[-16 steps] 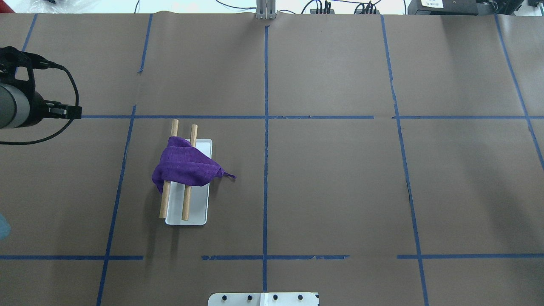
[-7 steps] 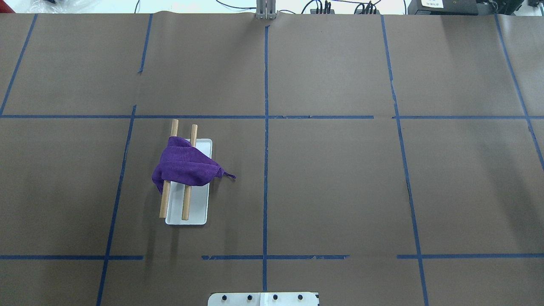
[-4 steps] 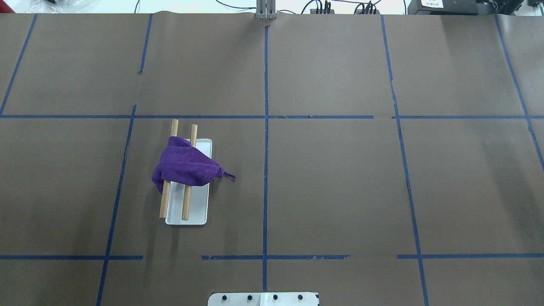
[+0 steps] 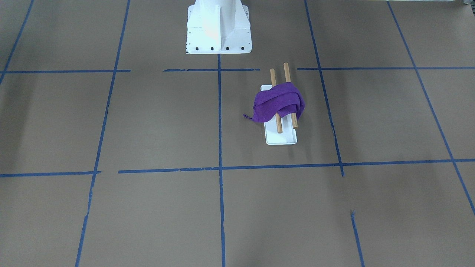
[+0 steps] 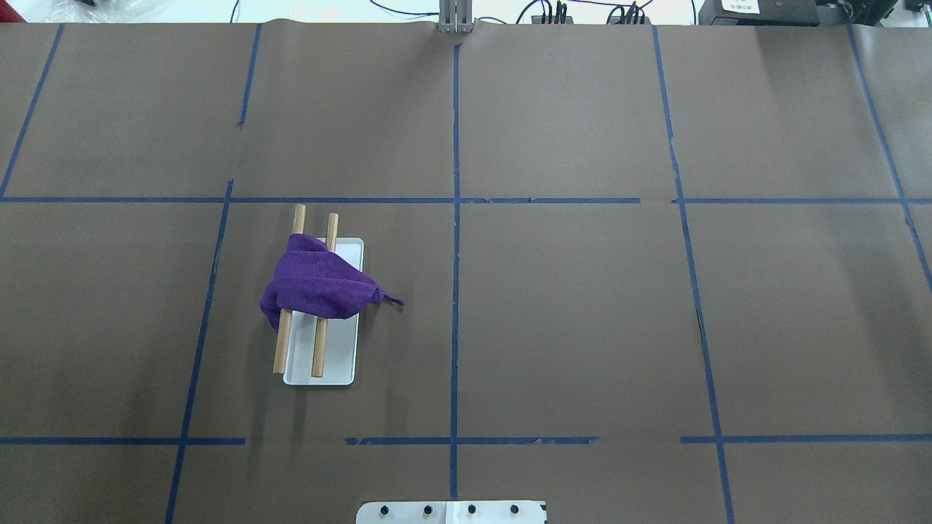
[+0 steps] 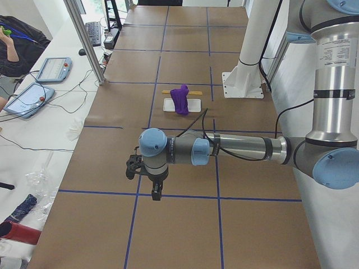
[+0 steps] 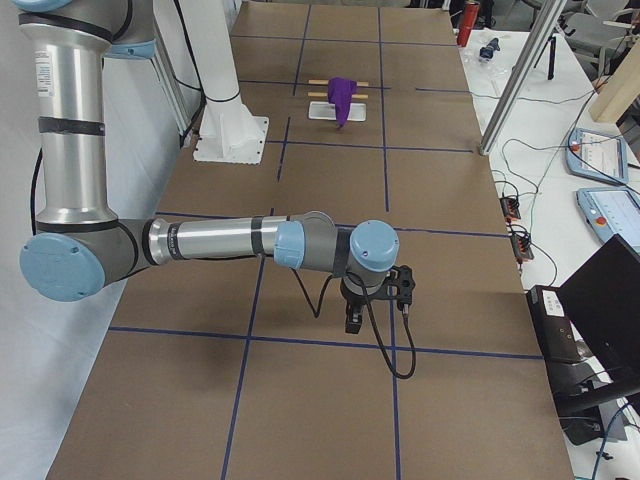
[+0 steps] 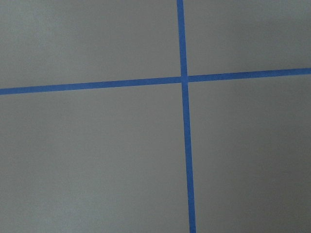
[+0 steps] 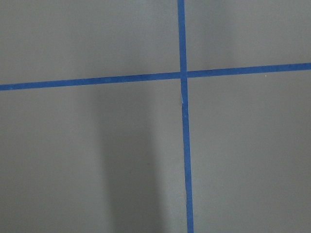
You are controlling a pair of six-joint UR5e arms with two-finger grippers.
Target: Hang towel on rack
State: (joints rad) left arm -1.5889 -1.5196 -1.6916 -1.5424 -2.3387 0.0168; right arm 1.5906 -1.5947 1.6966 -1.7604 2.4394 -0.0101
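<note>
A purple towel (image 5: 317,287) lies bunched over both brown dowels of the rack, with one corner trailing onto the table. The rack's white base plate (image 5: 338,360) stands left of the table's middle. Towel (image 4: 278,104) and base plate (image 4: 282,138) also show in the front-facing view. My left gripper (image 6: 157,193) hangs over bare table far from the rack, seen only in the exterior left view. My right gripper (image 7: 352,320) hangs over bare table at the other end, seen only in the exterior right view. I cannot tell whether either is open or shut. Both wrist views show only tape lines.
Brown paper with a blue tape grid covers the table. The white bolted robot pedestal (image 4: 218,26) stands at the robot's edge. A metal post (image 6: 84,39) rises at the far edge, with tablets and cables on the desk beyond.
The left arm, at the overhead view's left edge 2.2 s ago, has left that view. The towel and rack have not moved.
</note>
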